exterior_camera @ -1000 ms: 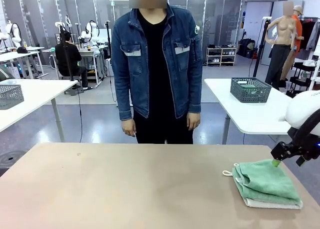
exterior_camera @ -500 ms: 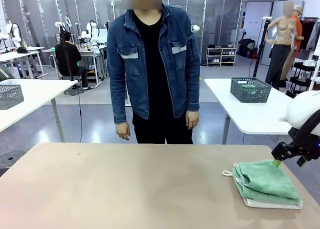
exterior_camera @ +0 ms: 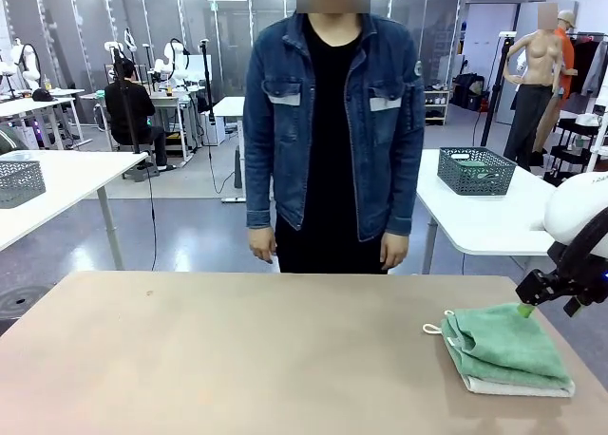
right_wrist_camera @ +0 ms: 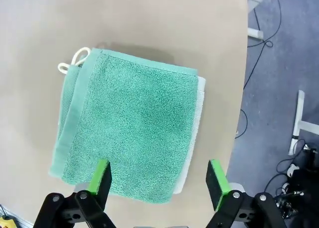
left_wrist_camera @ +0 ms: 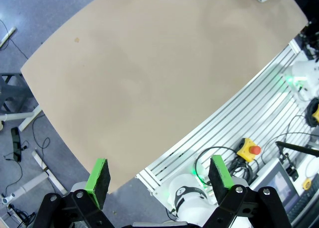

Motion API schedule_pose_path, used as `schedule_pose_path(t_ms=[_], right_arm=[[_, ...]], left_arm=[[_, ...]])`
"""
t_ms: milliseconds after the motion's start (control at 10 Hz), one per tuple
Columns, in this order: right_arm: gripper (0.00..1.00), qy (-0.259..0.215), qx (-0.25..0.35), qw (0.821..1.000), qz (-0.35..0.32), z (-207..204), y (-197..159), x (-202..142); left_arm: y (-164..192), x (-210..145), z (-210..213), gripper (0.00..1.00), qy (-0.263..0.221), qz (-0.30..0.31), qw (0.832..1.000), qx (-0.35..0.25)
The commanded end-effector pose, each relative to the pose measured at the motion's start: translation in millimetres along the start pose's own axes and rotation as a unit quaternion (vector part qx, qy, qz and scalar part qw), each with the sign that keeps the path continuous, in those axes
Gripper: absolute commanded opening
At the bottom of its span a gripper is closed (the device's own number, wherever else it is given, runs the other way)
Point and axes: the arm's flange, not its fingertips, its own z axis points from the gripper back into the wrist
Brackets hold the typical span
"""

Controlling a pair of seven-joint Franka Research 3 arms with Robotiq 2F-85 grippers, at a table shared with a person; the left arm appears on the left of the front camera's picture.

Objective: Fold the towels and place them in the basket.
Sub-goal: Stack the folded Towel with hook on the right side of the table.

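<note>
A beige table fills the foreground. Beyond it lies a glossy grey-blue floor that reflects the ceiling lights. 2 white tables stand farther back: one at left carries a pale grey basket, one at right a dark basket. Glass partitions line the far wall, with a low shelf beside them.

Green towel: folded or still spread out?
Folded. The green towel lies as a compact layered rectangle atop the white towel.
</note>
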Motion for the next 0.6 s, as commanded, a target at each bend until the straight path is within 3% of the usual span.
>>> schedule_pose_path(t_ms=[0,100,300,500], right_arm=[[0.95,0.003,-0.001,1.0,0.003,0,-2,-1],[0.95,0.0,0.0,1.0,0.0,0,0,0],[0.95,0.002,0.005,0.998,0.07,82,7,1],[0.95,-0.032,0.012,0.991,0.126,173,16,-3]], left_arm=[[1,0,-2,1.0,-0.008,-0.006,1.0,0.004],[1,0,-2,1.0,-0.008,-0.006,1.0,0.004],[1,12,18,1.0,-0.004,-0.01,1.0,-0.001],[10,16,50,1.0,0.0,0.001,0.999,-0.041]])
